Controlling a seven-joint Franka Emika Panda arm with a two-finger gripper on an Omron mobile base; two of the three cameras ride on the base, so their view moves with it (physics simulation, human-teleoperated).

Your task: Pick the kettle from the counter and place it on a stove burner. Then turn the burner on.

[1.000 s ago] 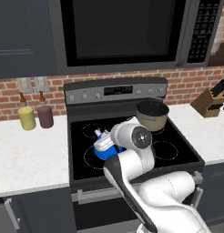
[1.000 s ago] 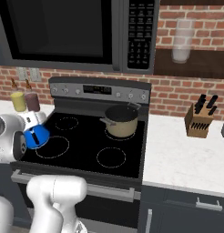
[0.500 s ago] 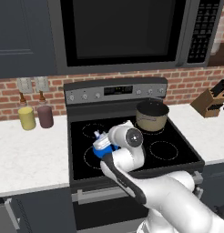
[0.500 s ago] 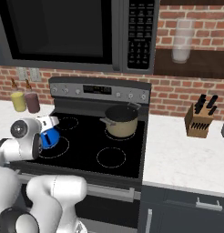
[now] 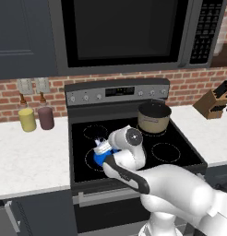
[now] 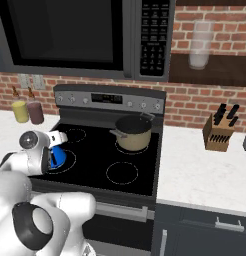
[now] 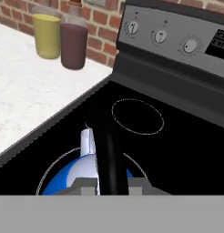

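From the left base view, my gripper [image 5: 106, 148] is clamped on the kettle [image 5: 101, 157] over the big front-left burner [image 5: 93, 160], so I should lower it straight and level. From the right, the kettle [image 6: 57, 157] sits within that ring [image 6: 62, 161]. In the hand view, the handle [image 7: 107, 150] runs between my fingertips and the kettle [image 7: 73, 175] is centred in the circle [image 7: 50, 170], so I should let go only once it rests flat.
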